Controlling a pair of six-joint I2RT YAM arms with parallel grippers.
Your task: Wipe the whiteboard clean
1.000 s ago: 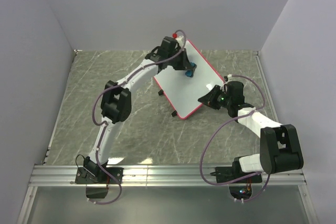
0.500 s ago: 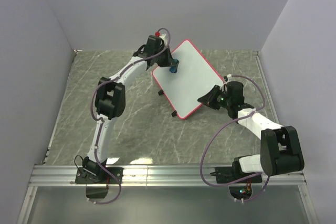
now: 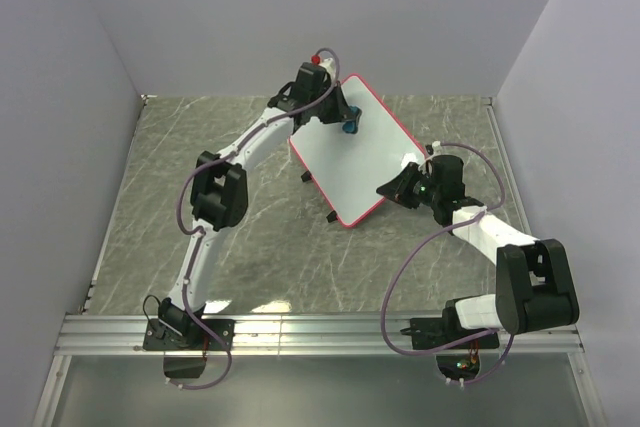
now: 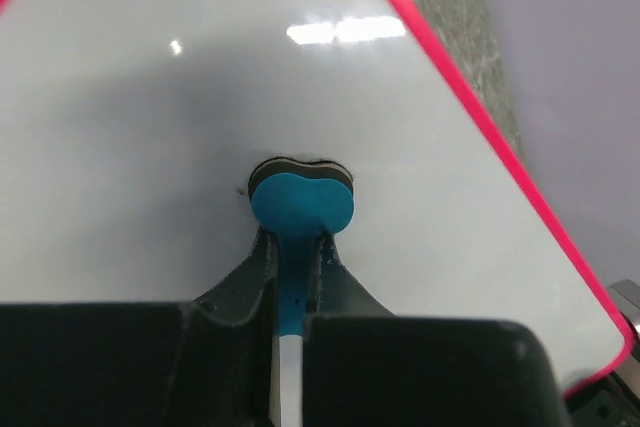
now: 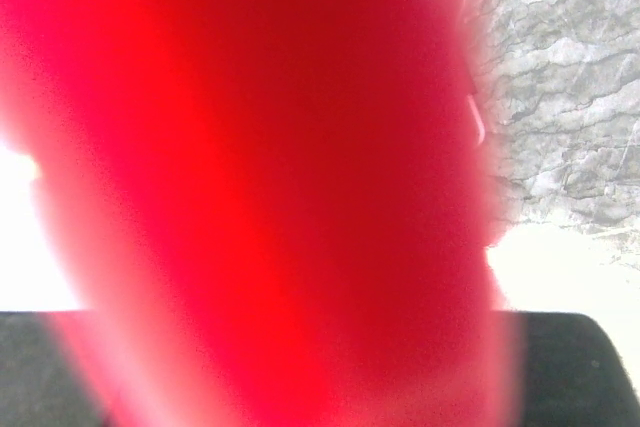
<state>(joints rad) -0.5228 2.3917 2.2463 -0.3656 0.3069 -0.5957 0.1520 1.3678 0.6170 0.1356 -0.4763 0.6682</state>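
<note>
Pink-framed whiteboard [image 3: 360, 162] tilts above the tabletop [image 3: 250, 237], center frame. Left gripper [image 3: 343, 123] clenches a blue eraser [image 4: 301, 205] against its upper part; right gripper [image 3: 403, 183] clamps its right edge.

whiteboard [image 3: 362, 159]: white, pink-red frame | eraser [image 4: 300, 202]: blue | table [image 3: 270, 247]: grey marbled

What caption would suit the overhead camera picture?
Left gripper presses a blue eraser onto the whiteboard while the right gripper holds its edge.
</note>
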